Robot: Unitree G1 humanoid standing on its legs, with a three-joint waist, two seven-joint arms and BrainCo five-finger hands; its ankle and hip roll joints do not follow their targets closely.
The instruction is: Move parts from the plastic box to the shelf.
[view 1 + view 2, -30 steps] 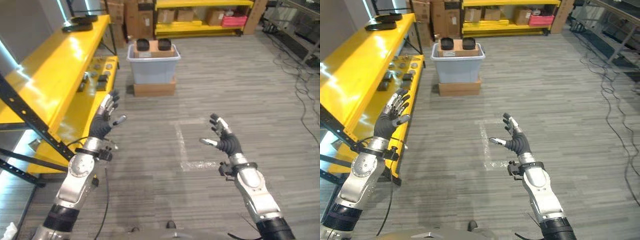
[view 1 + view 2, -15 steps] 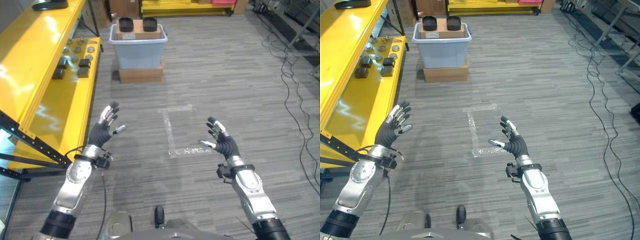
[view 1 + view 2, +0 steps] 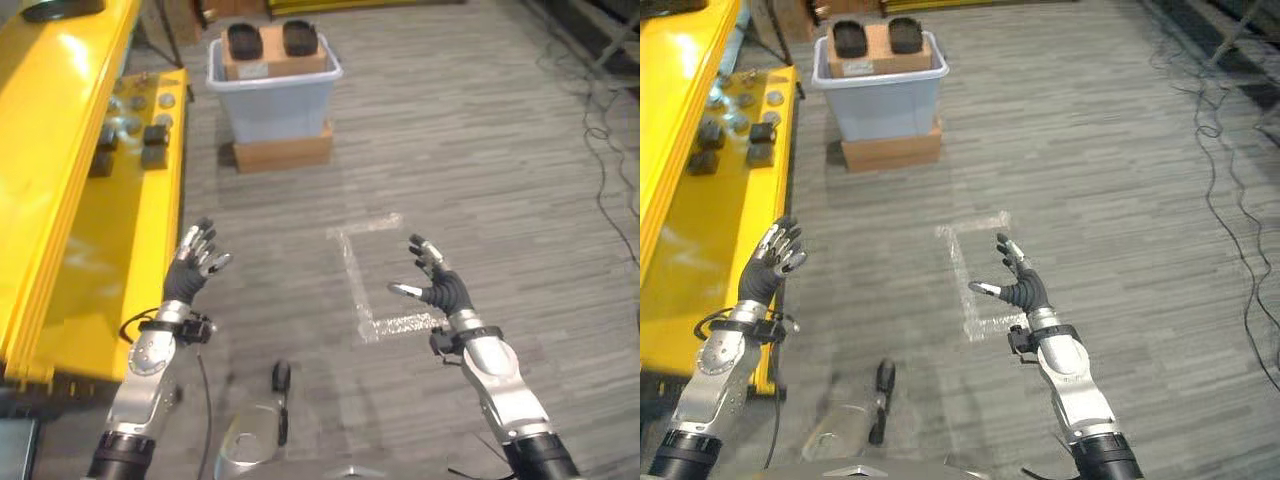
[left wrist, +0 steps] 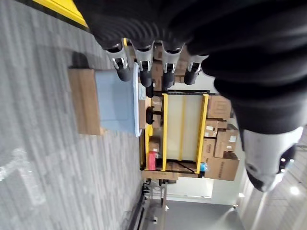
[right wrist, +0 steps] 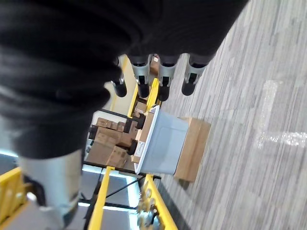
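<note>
A pale blue plastic box (image 3: 270,100) stands on a flat cardboard carton (image 3: 283,155) far ahead on the floor. Inside it a brown carton carries two black parts (image 3: 243,39) on top. The yellow shelf (image 3: 90,180) runs along my left, with several small dark parts (image 3: 153,135) on its lower board. My left hand (image 3: 189,268) is raised beside the shelf edge, open and empty. My right hand (image 3: 434,284) hovers over the floor, open and empty. Both hands are well short of the box (image 4: 116,103), which also shows past the fingers (image 5: 165,143).
White tape (image 3: 358,290) marks a corner on the grey plank floor between my hands. More yellow racking with cardboard boxes (image 4: 182,129) stands behind the plastic box. Cables (image 3: 1230,150) trail along the floor on the right.
The camera has tilted down and shifted, so the box and shelf sit differently in the picture. Both hands stay open and raised, the left now closer to the shelf edge.
</note>
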